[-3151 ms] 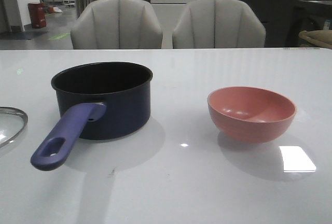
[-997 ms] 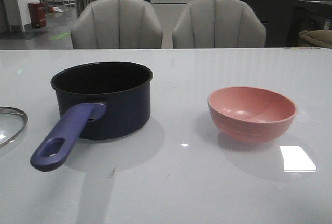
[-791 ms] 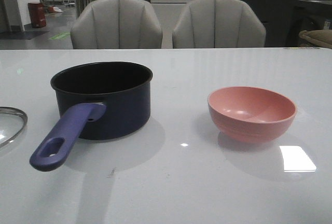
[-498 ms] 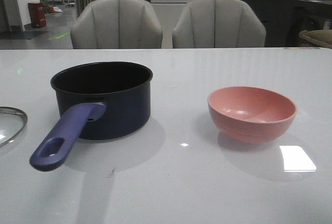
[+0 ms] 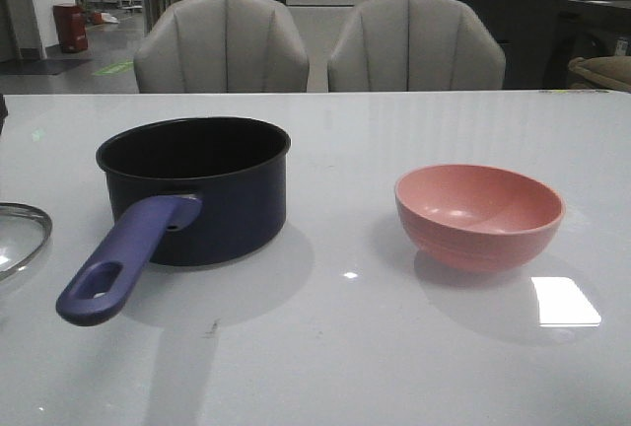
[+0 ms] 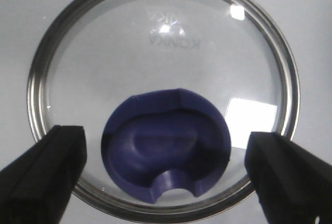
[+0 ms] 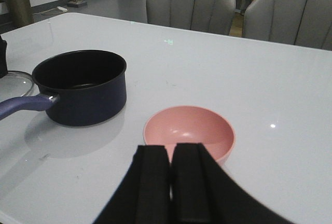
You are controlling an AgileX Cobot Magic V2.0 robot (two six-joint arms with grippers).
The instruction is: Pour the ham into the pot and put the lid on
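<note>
The pot (image 5: 193, 189) stood on the table's (image 5: 335, 367) left half, handle toward the near left. The lid (image 6: 163, 97) lay flat at the left edge, knob (image 6: 166, 146) up, the left gripper (image 6: 166, 175) spread wide above it. The pink bowl (image 5: 479, 215) sat well apart to the right; the right gripper (image 7: 171, 185) hung pressed closed near it.

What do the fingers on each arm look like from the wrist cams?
Left gripper: matte black, blocky fingers with flat squared ends. Right gripper: black too, with the same blocky, flat-ended fingers pressed together. No cables or markings show.
</note>
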